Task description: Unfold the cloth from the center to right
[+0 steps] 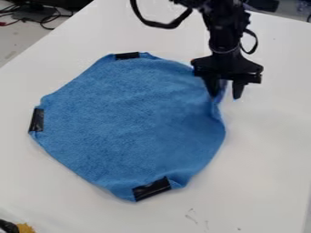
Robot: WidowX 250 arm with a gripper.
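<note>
The gripper (226,93) hangs over the upper right edge of the blue cloth (127,123). Its two fingers stand apart, the left one over the cloth's edge and the right one just beyond it. A narrow raised fold of cloth rises between them and runs down along the right edge. Most of the cloth lies flat in a rounded shape, with black tape patches at its top, left and bottom edges. Whether the fingers touch the fold is hard to make out.
The white table (267,150) surrounds the cloth. Black cables (45,20) lie beyond its upper left edge. A black and yellow object (24,228) shows at the lower left corner.
</note>
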